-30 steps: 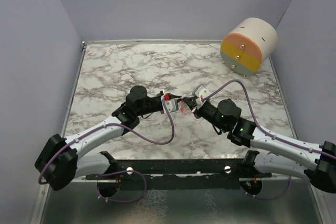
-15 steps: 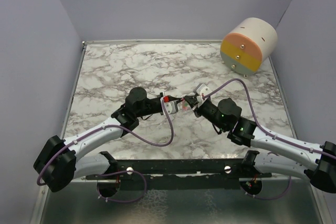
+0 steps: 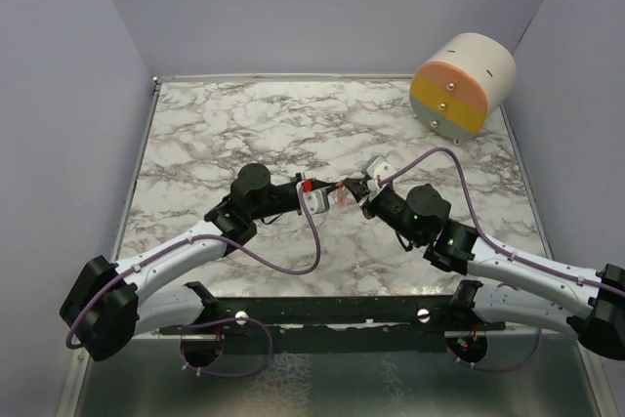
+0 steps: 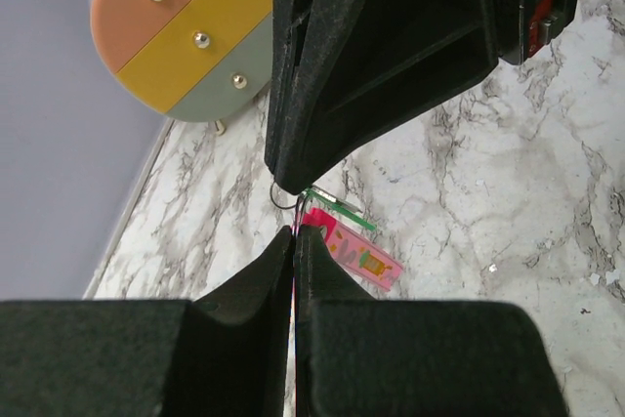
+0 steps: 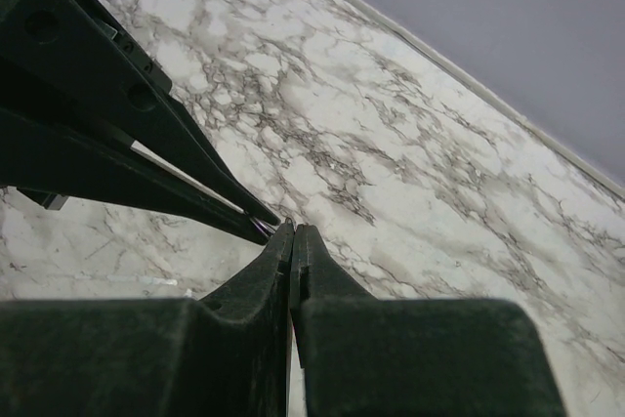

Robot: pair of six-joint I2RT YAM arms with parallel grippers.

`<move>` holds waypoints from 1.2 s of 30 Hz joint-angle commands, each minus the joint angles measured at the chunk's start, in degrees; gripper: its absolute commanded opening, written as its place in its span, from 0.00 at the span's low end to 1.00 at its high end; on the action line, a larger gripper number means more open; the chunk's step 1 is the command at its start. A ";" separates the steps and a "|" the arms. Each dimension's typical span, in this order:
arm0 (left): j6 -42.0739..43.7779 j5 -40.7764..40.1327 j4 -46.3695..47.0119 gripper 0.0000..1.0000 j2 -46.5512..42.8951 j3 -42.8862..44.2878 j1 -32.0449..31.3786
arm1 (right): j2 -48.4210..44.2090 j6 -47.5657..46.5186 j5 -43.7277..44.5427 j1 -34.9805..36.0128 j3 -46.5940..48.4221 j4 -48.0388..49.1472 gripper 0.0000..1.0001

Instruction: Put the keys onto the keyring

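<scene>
My two grippers meet tip to tip above the middle of the marble table. My left gripper is shut, with a thin pink edge between its jaws. The pink-red key sticks out down-right from its tips and shows as a pink speck from above. My right gripper is shut on a thin dark wire keyring. In the left wrist view its fingers come in from above. The short green key lies by the ring, between the two tips.
A round box with pink, yellow and grey bands and small knobs lies on its side at the back right, also in the left wrist view. Purple cables loop over both arms. Grey-violet walls close in the table.
The pink key hung in a gap between the tips a second ago. The left gripper has shut and the tips now touch.
</scene>
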 commanded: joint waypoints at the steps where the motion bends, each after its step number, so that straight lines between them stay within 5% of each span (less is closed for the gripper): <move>1: 0.32 -2.06 2.20 0.00 -2.44 -0.69 -0.11 | -1.37 -1.97 2.49 0.00 -2.40 1.59 0.01; 34: -0.90 -1.63 2.21 0.00 -5.63 -1.28 -0.07 | -0.77 -1.58 4.11 0.00 -3.54 4.82 0.01; 36: -0.91 -1.39 2.25 0.00 -5.37 -1.06 -0.10 | -0.11 -1.19 4.88 -0.02 -3.03 4.77 0.13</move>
